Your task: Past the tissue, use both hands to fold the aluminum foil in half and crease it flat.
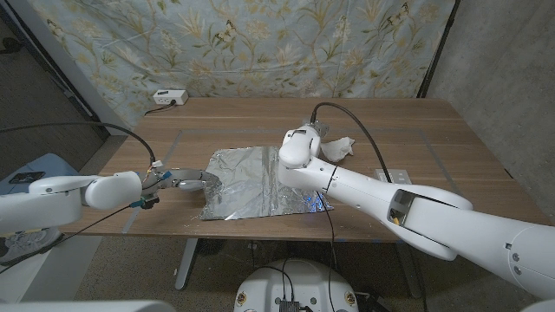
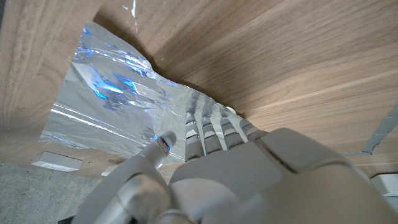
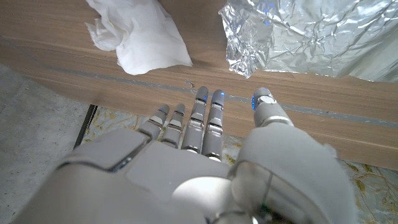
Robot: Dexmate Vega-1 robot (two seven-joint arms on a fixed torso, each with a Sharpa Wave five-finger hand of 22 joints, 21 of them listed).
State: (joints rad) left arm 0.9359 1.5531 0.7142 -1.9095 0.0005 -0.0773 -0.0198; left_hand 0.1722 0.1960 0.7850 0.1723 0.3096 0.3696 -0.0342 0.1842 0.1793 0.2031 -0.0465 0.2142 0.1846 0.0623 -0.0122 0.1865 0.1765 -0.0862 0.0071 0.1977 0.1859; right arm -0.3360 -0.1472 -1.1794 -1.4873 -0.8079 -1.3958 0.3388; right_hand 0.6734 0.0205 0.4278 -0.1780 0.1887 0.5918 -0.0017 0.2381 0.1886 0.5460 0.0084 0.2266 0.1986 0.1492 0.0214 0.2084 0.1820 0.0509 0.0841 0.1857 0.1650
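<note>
Resting the left hand (image 1: 186, 180) on the aluminum foil (image 1: 251, 182) edge — grip unclear. Hovering the right hand (image 3: 205, 134) spread, empty, near the tissue (image 3: 146, 34) — risking tearing or snagging.

One crinkled silver aluminum foil sheet (image 1: 251, 182) lies mid-table. One crumpled white tissue (image 1: 340, 146) sits just right of its far corner. One white power strip (image 1: 168, 97) (far left) rests on the one brown wooden table (image 1: 434, 143).

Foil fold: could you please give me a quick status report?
Left robot hand at the foil's left edge, grip unclear. Right robot hand open, near the foil's far corner. Foil unfolded. Tissue just beyond, clear.
</note>
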